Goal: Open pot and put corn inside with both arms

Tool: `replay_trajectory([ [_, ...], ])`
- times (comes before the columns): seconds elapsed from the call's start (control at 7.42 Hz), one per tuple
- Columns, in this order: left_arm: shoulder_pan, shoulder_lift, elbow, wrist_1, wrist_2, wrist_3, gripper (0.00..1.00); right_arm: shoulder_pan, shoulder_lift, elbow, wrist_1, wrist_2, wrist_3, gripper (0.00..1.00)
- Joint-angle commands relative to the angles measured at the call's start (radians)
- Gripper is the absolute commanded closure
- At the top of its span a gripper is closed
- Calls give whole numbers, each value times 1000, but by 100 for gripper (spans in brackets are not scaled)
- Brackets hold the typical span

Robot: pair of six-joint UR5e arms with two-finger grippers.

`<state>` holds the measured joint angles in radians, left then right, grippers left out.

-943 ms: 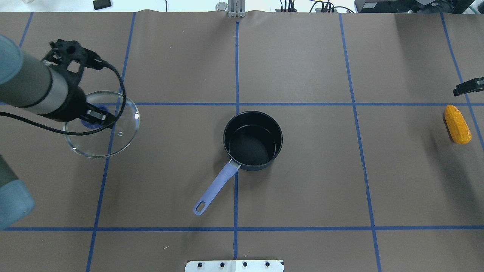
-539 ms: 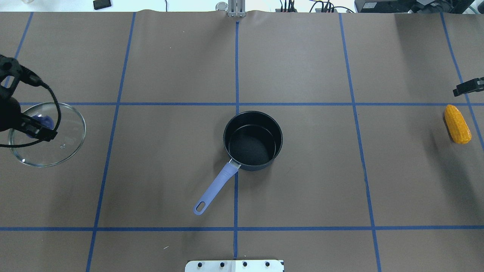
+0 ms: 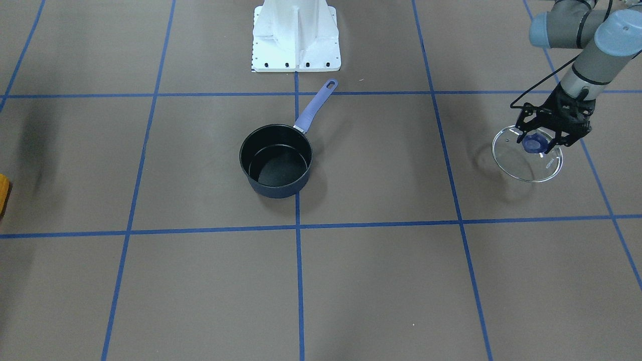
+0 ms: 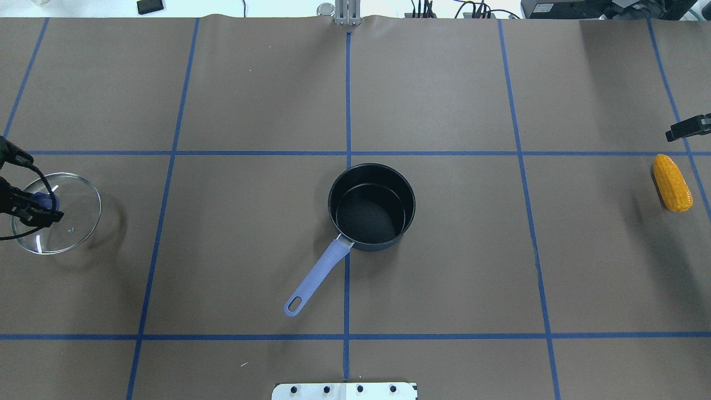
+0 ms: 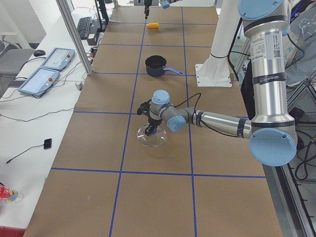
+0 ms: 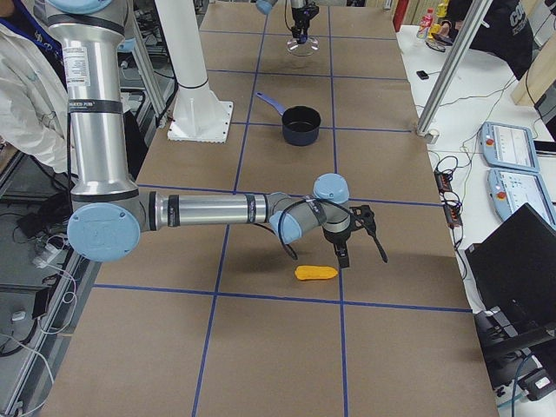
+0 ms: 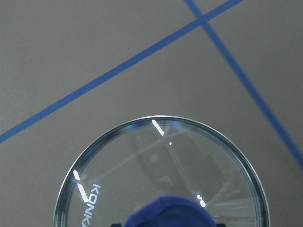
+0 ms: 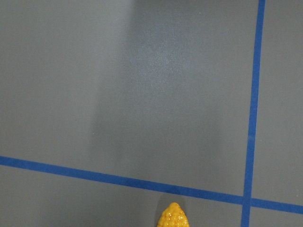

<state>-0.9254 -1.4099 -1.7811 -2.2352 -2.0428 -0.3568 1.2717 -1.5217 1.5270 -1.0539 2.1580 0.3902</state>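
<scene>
Corn (image 4: 672,183) lies at the counter's (image 4: 444,278) far right end, untouched. The right gripper (image 6: 361,252) hovers just beside it; I cannot tell whether it is wide or narrow. The left gripper (image 3: 540,142) is clamped on the blue knob (image 3: 532,144) of the glass lid (image 3: 526,168), low over the counter's left end and well apart from the open pot (image 4: 371,206) in the middle. The step in hand looks like setting the lid down. Next it needs releasing, and then the right gripper must come down on the corn.
</scene>
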Motion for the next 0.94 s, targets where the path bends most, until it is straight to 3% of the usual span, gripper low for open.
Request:
replay_trajectory([
  [0.0,2,0,46,-49,0,-4,76,0,0,2,0,-1,-1,0],
  [0.13,5,-1,55,-50,0,-2,57,0,2,1,0,-1,-1,0],
  [0.4,7,-6,60,-53,0,-2,3,0,2,1,0,-1,-1,0],
  [0.81,5,-9,58,-52,-2,-2,2,0,0,-2,0,0,4,0],
])
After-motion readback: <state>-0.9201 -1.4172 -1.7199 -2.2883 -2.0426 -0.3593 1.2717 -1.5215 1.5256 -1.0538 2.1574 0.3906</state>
